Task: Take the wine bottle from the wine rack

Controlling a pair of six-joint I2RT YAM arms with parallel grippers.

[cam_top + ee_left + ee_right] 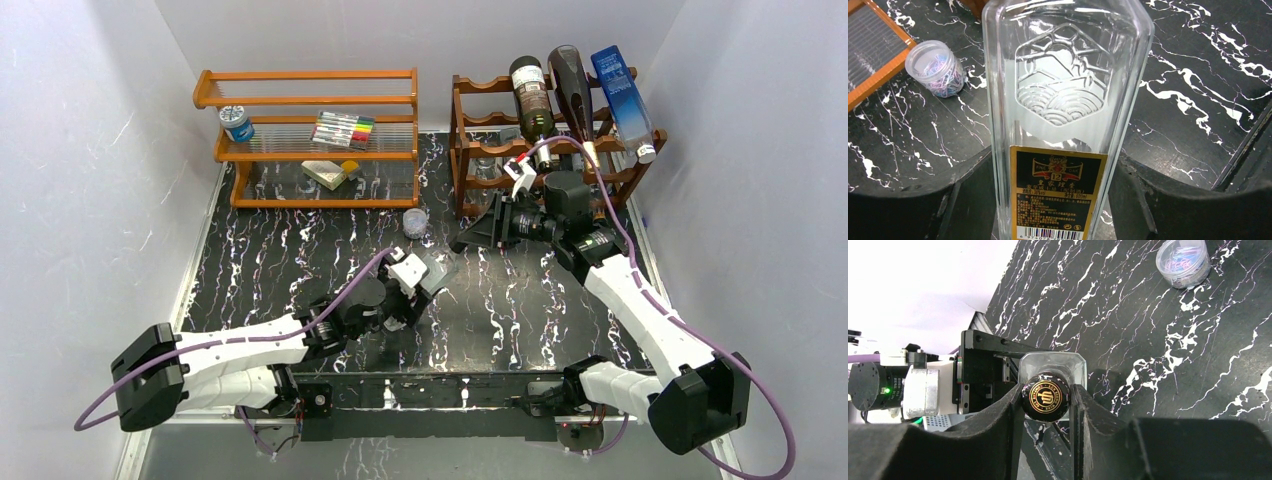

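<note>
A black marble-patterned table (520,300) seen from above, with two robot arms reaching in from the near edge. Between them, above the middle of the table, is the wine bottle (440,265). It is clear glass and off the wine rack (462,150), which stands at the far right.

The left tool (425,280) is opening around the bottle's body. In the left wrist view its two dark fingers (973,200) stand open on either side of the glass. Between them is a black-and-gold label, and above it an embossed hexagon with waves and a mountain.

The right tool (462,240) meets the bottle from the other end. In the right wrist view the right tool (1047,395) is clenched on the black cap (1045,397), which bears a gold emblem. The clear shoulders of the bottle show just behind the cap, and the left arm's black frame lies beyond them.

Three more bottles lie on top of the dark reddish-brown rack: a dark green one (531,95), a brown one (570,75) and a blue one (622,95). At the far left stands a lighter orange shelf (300,100) holding a pack of coloured markers (343,130). A small clear jar of paper clips (413,222) stands on the table between shelf and rack, near the held bottle and not touching it.
</note>
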